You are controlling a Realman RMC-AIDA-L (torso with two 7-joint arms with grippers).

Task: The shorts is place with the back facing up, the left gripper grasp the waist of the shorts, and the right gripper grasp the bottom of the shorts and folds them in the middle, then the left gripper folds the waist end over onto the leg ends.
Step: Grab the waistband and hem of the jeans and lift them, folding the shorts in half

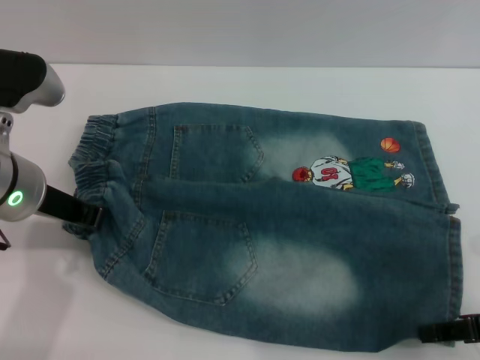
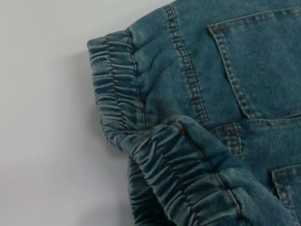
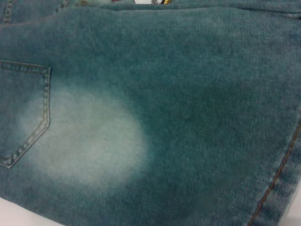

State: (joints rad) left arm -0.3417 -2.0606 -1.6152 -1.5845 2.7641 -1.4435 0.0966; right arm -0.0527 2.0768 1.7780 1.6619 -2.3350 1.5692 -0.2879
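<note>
Our left hand (image 1: 88,216) sat at the waist (image 1: 96,161), its black prongs against the gathered band where the near half of the shorts (image 1: 270,225) was lapped toward the far half; it seemed to be pinching the band, though we could not see the fingertips themselves. Our right hand (image 1: 450,330) lay at the near corner of the bottom (image 1: 442,225), only its black tip in view, so we could not tell whether it was spread or pressed together. The shorts lay back up on the white bench (image 1: 247,86), both pockets showing, the cartoon print (image 1: 349,171) on the far leg. In the left wrist view the waist (image 2: 155,155) had bunched into a thick roll. We judged that roll the risk: a shallow pinch there could slip, and if one hand led the other, the lengthwise fold would skew.
</note>
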